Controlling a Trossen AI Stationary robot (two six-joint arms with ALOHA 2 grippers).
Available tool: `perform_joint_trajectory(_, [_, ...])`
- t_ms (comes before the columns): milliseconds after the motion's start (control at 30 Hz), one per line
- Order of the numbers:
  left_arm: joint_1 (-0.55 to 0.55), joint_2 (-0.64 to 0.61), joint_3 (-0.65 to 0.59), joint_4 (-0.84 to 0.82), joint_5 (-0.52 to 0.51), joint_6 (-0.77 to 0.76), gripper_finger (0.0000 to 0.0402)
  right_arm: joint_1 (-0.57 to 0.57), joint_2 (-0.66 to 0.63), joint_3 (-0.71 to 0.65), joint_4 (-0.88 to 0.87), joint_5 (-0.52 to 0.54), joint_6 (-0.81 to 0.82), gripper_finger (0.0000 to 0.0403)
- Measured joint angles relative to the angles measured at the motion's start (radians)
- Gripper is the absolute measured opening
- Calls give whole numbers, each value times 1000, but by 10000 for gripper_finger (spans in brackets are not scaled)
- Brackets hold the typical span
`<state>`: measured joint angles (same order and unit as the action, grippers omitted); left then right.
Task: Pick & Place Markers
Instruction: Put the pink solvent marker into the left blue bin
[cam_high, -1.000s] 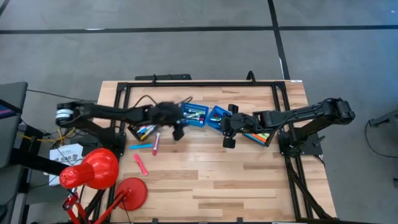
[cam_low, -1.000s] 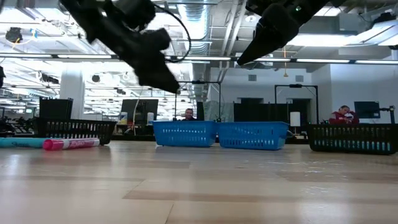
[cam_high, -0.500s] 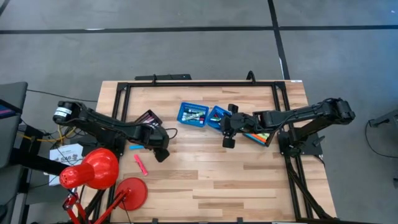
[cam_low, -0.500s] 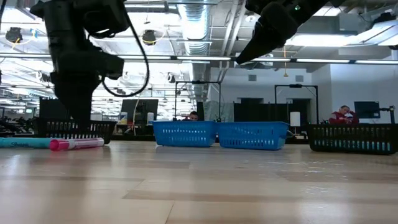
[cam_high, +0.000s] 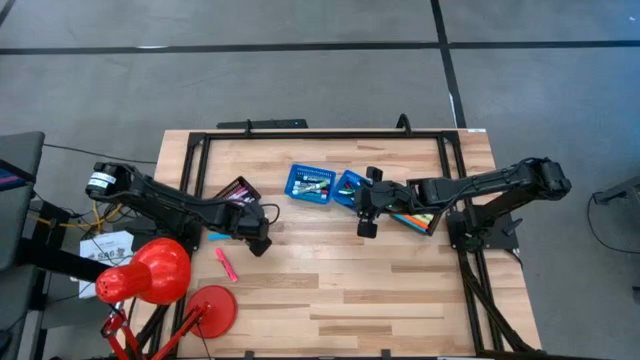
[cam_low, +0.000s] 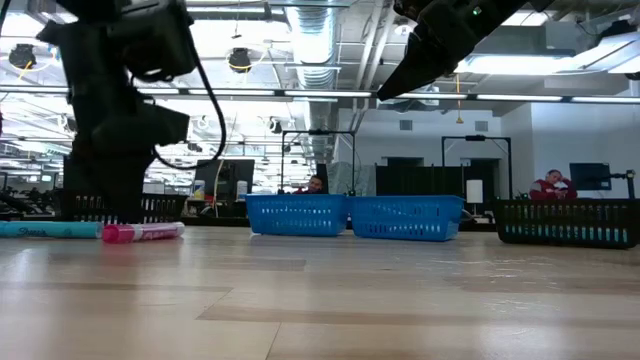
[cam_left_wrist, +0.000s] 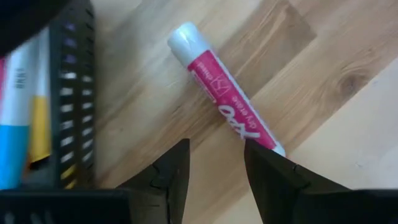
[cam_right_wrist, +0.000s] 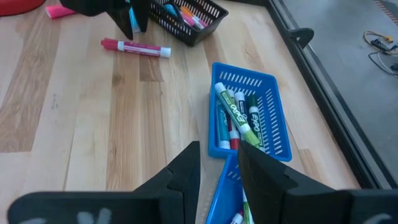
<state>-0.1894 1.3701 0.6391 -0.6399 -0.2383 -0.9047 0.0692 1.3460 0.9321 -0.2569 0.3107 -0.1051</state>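
**Clerk:** Item one, left jaws: state and place?

**Arm:** My left jaws are released, with nothing between them. They hang low over the desk (cam_high: 350, 290), tips down, just beside a pink marker (cam_left_wrist: 224, 93) that lies flat on the wood, white end out. I am not touching it.

**Clerk:** Next to that?

**Arm:** A black tray (cam_left_wrist: 74, 93) holding blue, yellow and white markers, close by the left jaws. A blue marker (cam_high: 215, 236) lies on the desk near the tray, and a second pink marker (cam_high: 226, 264) lies nearer the front edge, well apart.

**Clerk:** Item two, right jaws?

**Arm:** Released too, holding nothing. They hover above the desk mid-table, just in front of the two blue baskets (cam_high: 310, 184).

**Clerk:** Contents?

**Arm:** Green, red and blue markers (cam_right_wrist: 235, 115) lie lengthwise in the farther basket (cam_right_wrist: 245, 78). The nearer basket (cam_high: 350, 187) also holds markers; I cannot tell how many.

**Clerk:** Sundries?

**Arm:** Another black tray (cam_high: 415, 220) with markers under my right arm. A red lamp (cam_high: 150, 272) stands at the desk's front-left corner.
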Motion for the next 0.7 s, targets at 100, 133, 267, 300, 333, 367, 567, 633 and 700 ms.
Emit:
perform_joint_trajectory(100, [0,0,-44,98,0,5,147,1,0,0,0,0,0,98])
perform_joint_trajectory(133, [0,0,-52,129,0,6,147,1,0,0,0,0,0,98])
perform_joint_trajectory(267, [0,0,-64,169,-18,7,147,1,0,0,0,0,0,98])
perform_joint_trajectory(300, [0,0,-64,169,-22,7,147,1,0,0,0,0,0,98])
perform_joint_trajectory(333, [0,0,-64,171,-24,6,147,1,0,0,0,0,0,98])
perform_joint_trajectory(367, [0,0,-64,173,-24,7,147,1,0,0,0,0,0,98])
perform_joint_trajectory(567, [23,0,-64,245,-24,0,147,0,0,0,4,0,0,98])
perform_joint_trajectory(633, [45,0,-64,303,-24,-1,147,-5,0,0,4,0,0,98])
perform_joint_trajectory(700, [72,0,-64,334,-27,-1,147,-6,0,0,5,0,0,98])
